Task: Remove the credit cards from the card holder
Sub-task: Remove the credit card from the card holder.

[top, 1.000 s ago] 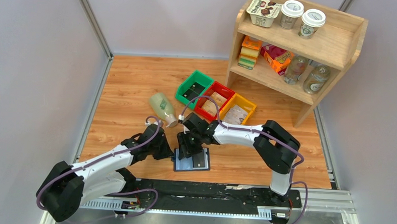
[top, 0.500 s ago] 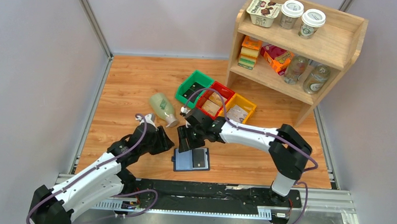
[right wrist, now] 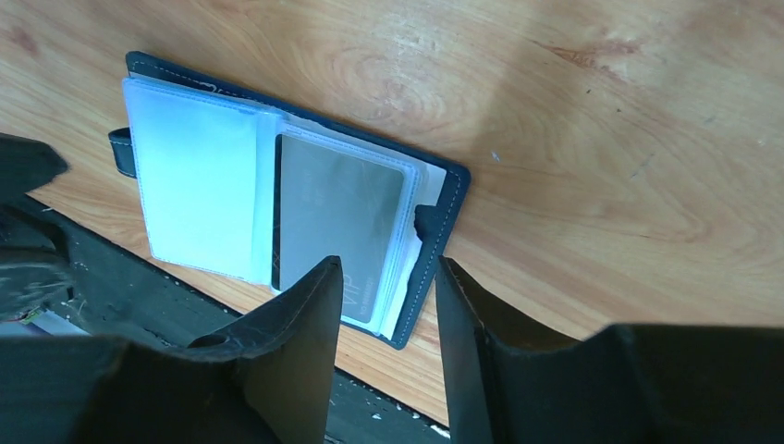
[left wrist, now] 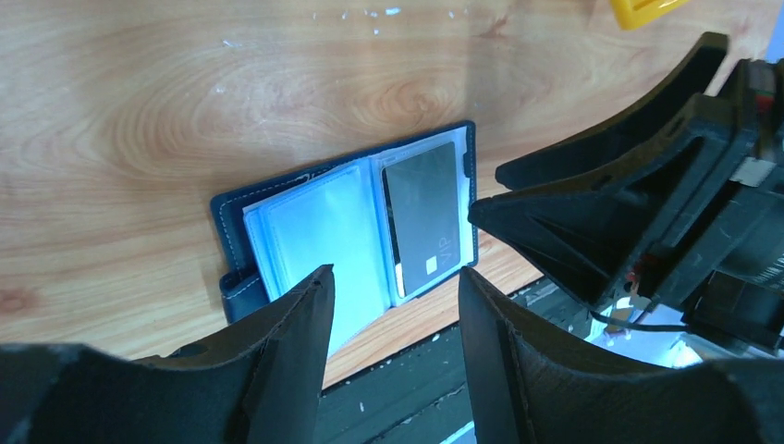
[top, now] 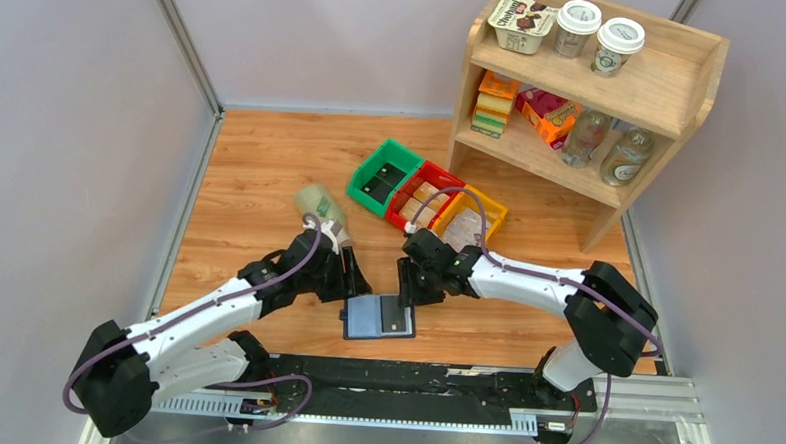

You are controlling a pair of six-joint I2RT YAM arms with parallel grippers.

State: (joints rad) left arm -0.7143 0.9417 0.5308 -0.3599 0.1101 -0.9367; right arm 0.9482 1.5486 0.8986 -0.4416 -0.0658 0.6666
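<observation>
Worktop [top: 251,176]: I see the card holder [top: 378,316] open flat at the near edge.
Left pincer [left wrist: 393,277]: released, empty, over the holder.
Right pincer [right wrist: 388,266]: released, empty, at its right edge.
Progress: holder opened; one grey credit card [right wrist: 337,227] in the right sleeve, none out.
Views: wrist cams resolve the card; top cam shows the pincers flanking the holder.

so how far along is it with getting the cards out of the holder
Done: the card holder lies opened flat on the table. In hand: nothing yet; left tool and right tool hover open and empty by it. Left: the dark card sits in its sleeve, and no card lies loose beside the holder, so all pulling remains.
</observation>
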